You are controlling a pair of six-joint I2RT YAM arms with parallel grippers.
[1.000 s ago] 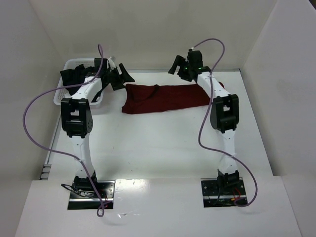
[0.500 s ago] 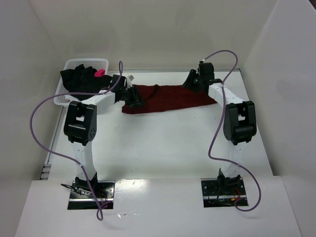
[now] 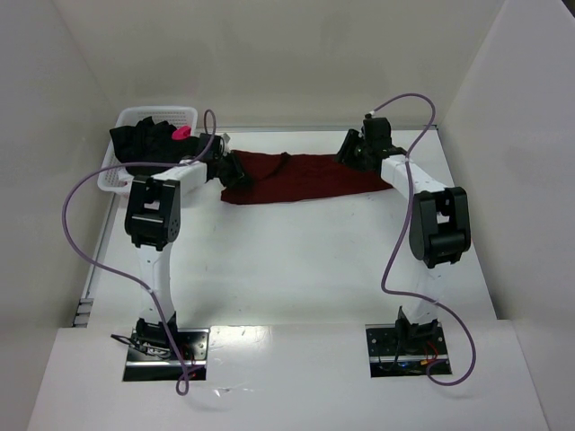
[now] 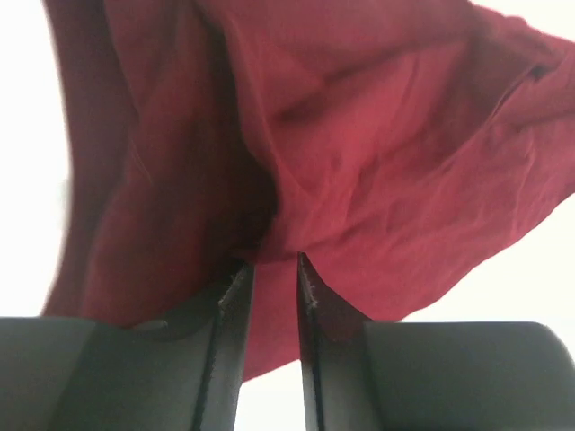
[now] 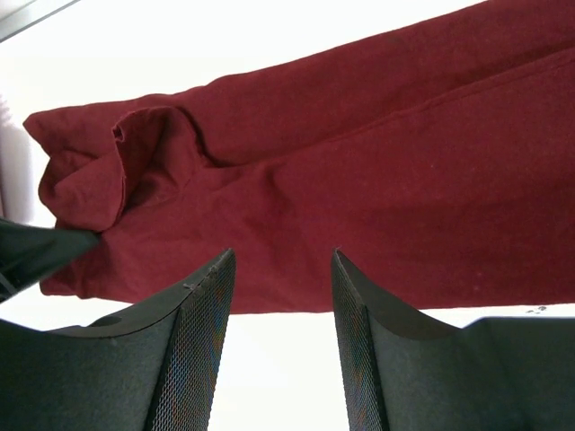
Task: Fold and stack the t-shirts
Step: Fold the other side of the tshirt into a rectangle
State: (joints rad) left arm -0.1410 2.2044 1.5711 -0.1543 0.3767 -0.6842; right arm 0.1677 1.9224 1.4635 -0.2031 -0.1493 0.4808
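Note:
The maroon t-shirt (image 3: 305,178) lies as a long folded strip across the back of the table. My left gripper (image 3: 235,171) is down on its left end. In the left wrist view its jaws (image 4: 269,265) stand narrowly apart, tips against a dark fold of the maroon cloth (image 4: 377,135); whether they pinch it does not show. My right gripper (image 3: 353,148) is at the strip's right part. Its jaws (image 5: 278,256) are apart over the flat near edge of the cloth (image 5: 359,180). The black t-shirt (image 3: 144,144) with its pink mark (image 3: 181,132) sits in the basket.
The white mesh basket (image 3: 157,109) stands at the back left corner, just left of the left gripper. White walls close in the table at the back and on both sides. Purple cables loop off both arms.
The left arm swung from the basket to the maroon shirt's left end and the right arm moved across above its right part. Both pairs of jaws narrowed, the left more.

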